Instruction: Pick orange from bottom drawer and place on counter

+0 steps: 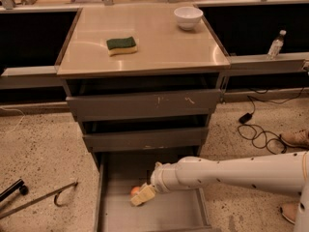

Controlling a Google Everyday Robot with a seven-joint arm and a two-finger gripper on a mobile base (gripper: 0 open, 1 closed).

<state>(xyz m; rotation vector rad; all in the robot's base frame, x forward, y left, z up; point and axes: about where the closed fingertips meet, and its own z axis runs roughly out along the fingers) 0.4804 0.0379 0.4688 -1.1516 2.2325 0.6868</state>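
Note:
The bottom drawer [120, 211] is pulled open below the two shallower grey drawers. The orange [135, 191] lies on its grey floor, mostly hidden behind my gripper; only a small part shows. My gripper [141, 195] reaches in from the right on a white arm and sits right at the orange, down inside the drawer. The beige counter [159, 42] is the top of the cabinet, above.
A green-and-yellow sponge [121, 45] and a white bowl [188, 17] sit on the counter. A plastic bottle [275, 44] stands on the right ledge. Black cables [256, 129] and a shoe [295, 139] lie on the floor at right, a metal rod [38, 197] at left.

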